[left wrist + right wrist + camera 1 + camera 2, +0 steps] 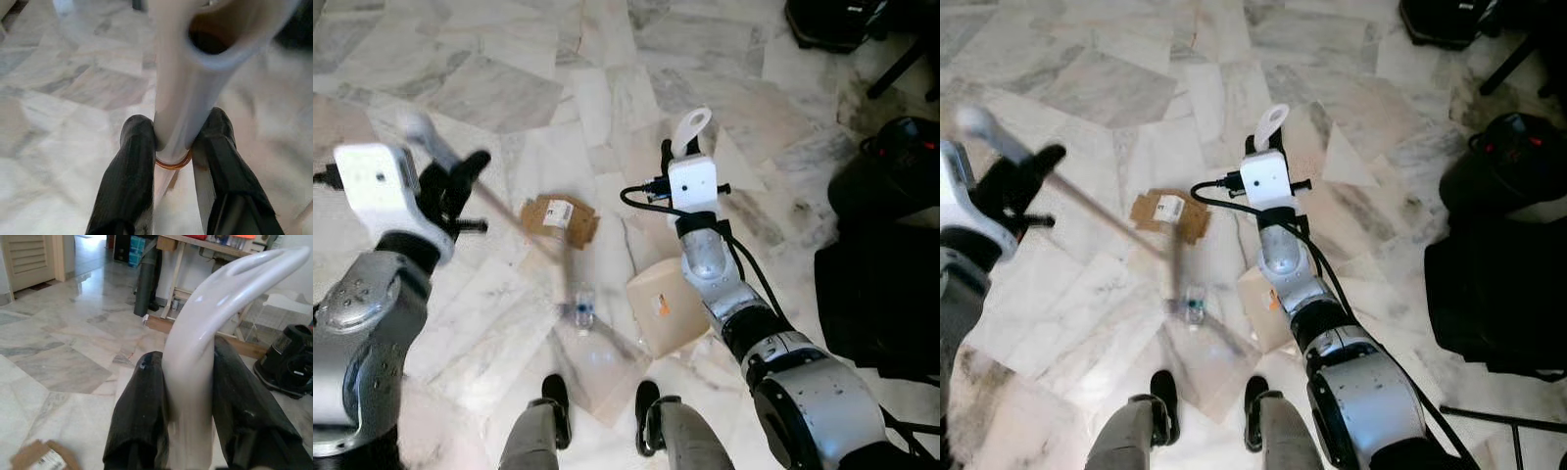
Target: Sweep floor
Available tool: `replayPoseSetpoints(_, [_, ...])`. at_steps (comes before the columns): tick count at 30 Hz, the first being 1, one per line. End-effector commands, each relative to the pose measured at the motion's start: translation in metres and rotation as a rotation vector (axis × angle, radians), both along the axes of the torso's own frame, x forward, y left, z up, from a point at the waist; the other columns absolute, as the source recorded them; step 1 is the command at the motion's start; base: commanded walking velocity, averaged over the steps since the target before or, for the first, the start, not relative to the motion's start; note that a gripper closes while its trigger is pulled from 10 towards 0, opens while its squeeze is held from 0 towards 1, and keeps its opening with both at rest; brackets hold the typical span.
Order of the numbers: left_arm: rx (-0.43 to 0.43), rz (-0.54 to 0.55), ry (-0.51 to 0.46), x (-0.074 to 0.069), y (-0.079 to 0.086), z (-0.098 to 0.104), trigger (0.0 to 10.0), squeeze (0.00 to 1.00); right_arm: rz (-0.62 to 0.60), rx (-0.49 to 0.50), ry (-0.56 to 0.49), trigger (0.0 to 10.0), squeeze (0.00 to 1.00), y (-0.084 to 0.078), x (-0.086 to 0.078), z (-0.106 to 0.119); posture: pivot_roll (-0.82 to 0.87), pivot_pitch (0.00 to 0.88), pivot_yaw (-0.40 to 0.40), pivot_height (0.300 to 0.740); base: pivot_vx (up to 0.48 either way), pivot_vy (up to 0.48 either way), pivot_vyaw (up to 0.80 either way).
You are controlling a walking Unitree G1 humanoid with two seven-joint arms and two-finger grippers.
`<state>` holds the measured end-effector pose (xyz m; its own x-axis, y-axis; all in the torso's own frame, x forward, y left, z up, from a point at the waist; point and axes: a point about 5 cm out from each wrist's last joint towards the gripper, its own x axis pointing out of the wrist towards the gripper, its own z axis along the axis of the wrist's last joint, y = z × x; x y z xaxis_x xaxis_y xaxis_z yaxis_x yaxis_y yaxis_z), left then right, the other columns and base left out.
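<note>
Head cam: left hand (460, 191) clenched on blurred broom pole (514, 227), slanting down to plastic bottle (581, 311) by cardboard scrap (559, 219) on marble floor (489, 88). L wrist: fingers (132, 161) pinch the pole. R wrist: right hand (188, 396) grips white dustpan handle (205, 323); dustpan (661, 308) sits at robot's feet.

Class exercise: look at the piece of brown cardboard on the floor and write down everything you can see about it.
The cardboard piece is a flat, torn scrap of brown corrugated board with ragged edges, lying on the marble floor ahead of the robot's feet. A white printed label is stuck near its middle. The blurred broom handle, held by the left gripper, crosses just beside it. A clear plastic bottle lies nearer the robot. Whether anything touches the cardboard cannot be told.
</note>
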<state>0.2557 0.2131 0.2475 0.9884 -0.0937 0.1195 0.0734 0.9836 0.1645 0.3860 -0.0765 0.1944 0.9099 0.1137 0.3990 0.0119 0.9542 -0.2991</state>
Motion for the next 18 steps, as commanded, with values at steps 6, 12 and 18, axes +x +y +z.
replayPoseSetpoints(6, [0.031,-0.132,0.197,0.005,-0.016,-0.061,10.0,0.00,-0.023,-0.012,0.091,10.0,0.00,-0.008,-0.004,-0.025,0.08,0.495,-0.093,0.740,0.000,0.000,0.00])
replayPoseSetpoints(12, [0.024,-0.218,0.265,0.011,-0.029,-0.076,10.0,0.00,-0.029,-0.019,0.081,10.0,0.00,-0.014,-0.003,-0.023,0.05,0.498,-0.103,0.740,0.000,0.000,0.00])
replayPoseSetpoints(18, [-0.046,-0.219,0.230,0.019,-0.032,-0.075,10.0,0.00,-0.042,-0.029,0.084,10.0,0.00,-0.018,-0.003,-0.025,0.04,0.501,-0.105,0.740,0.000,0.000,0.00])
